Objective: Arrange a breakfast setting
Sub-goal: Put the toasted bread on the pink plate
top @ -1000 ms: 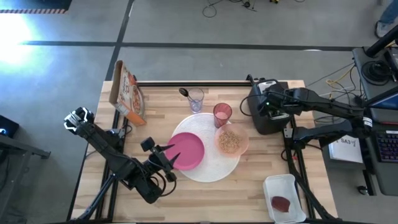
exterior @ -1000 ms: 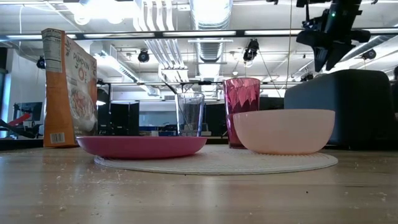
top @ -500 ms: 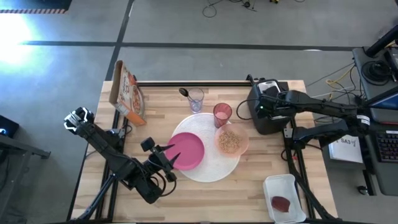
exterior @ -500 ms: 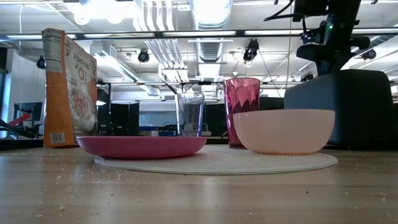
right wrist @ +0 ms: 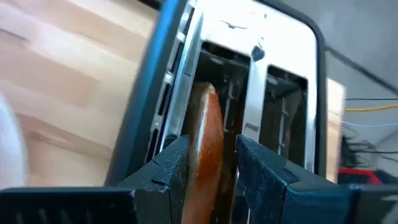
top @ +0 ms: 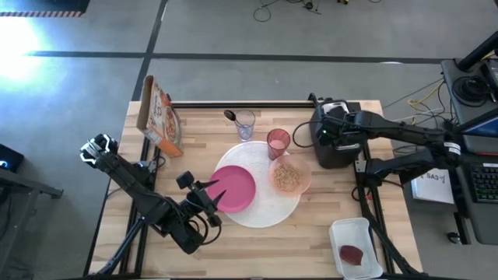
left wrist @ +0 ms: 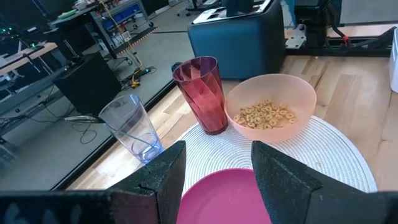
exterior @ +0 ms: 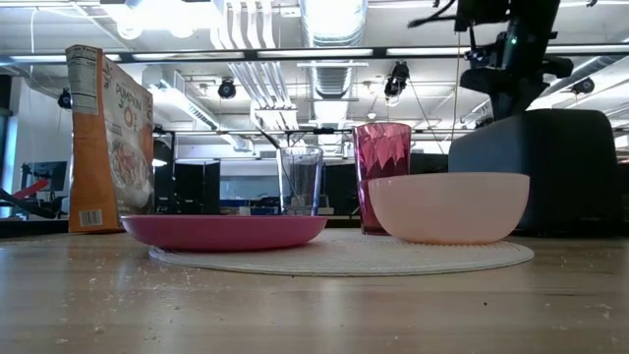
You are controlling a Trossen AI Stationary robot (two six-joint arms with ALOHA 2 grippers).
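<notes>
The breakfast setting sits mid-table: one white mat (top: 268, 204) carrying one magenta plate (top: 233, 188), one peach bowl (top: 289, 177) of cereal and one pink cup (top: 278, 142), with one clear glass (top: 245, 123) and one cereal box (top: 159, 117) behind. The right hand (top: 328, 134) reaches over the dark toaster (top: 333, 152), fingers open around a brown slice (right wrist: 207, 144) in its slot. The left hand (top: 212, 198) hovers beside the plate, fingers apart.
</notes>
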